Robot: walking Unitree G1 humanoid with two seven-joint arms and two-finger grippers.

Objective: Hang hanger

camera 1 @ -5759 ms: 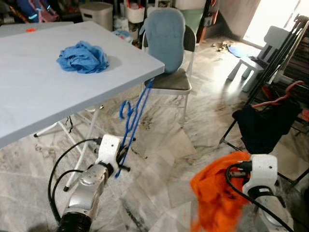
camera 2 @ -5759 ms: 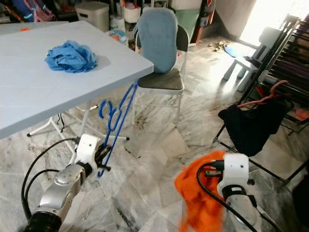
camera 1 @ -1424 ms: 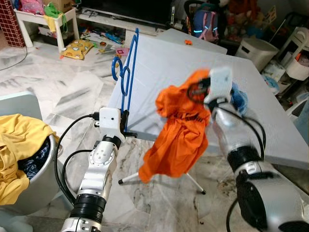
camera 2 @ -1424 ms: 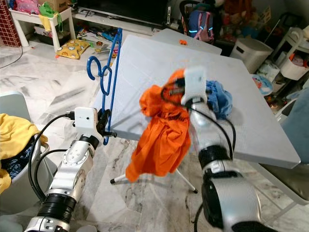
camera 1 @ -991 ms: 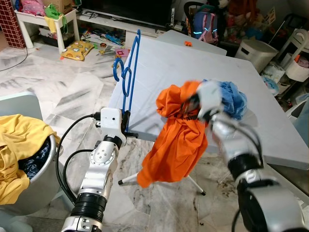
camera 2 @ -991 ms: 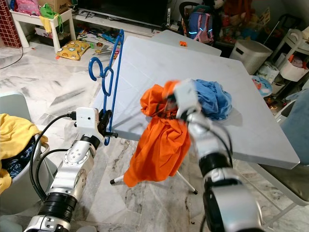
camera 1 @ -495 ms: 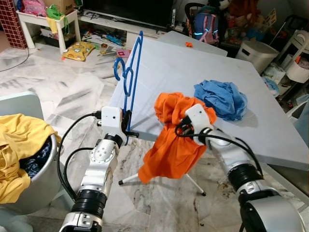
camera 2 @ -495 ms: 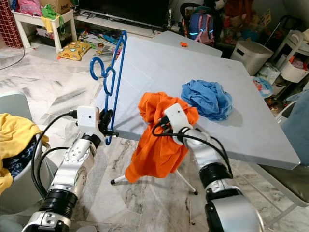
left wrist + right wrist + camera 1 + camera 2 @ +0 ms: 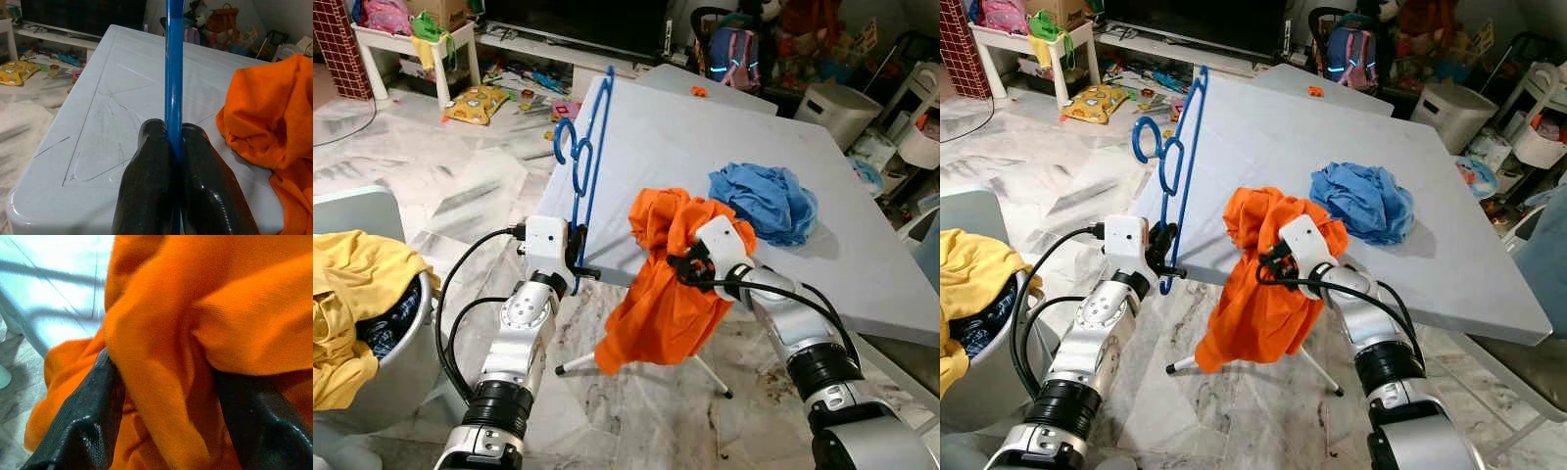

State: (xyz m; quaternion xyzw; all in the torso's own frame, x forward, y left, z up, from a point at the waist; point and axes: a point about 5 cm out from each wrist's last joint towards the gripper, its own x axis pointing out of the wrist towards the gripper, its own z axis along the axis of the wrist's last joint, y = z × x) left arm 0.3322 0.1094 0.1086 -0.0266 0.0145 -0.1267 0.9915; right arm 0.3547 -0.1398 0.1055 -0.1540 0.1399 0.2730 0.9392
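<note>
The left gripper (image 9: pixel 168 142) has its two fingers pressed together on the bar of the blue hanger (image 9: pixel 588 171). It holds the hanger upright just before the near left corner of the table (image 9: pixel 685 137), with the hook on top, above the table edge. The right gripper (image 9: pixel 690 269) has its jaws closed around a thick fold of the orange shirt (image 9: pixel 666 284). In the right wrist view the cloth fills the gap between the black fingers (image 9: pixel 83 426). The top of the shirt is held in the air at the near edge of the table, and the rest hangs down toward the floor. A blue cloth (image 9: pixel 766 201) lies further in on the tabletop, apart from the shirt.

I judge that the step in hand is to bring shirt and hanger together, before anything is hung on a rail. The hanger and the shirt are near but not touching. The next move needs the shirt to be opened, because now it is a bunch and no neck opening can be seen. One arm of the hanger must then go inside this opening.
</note>
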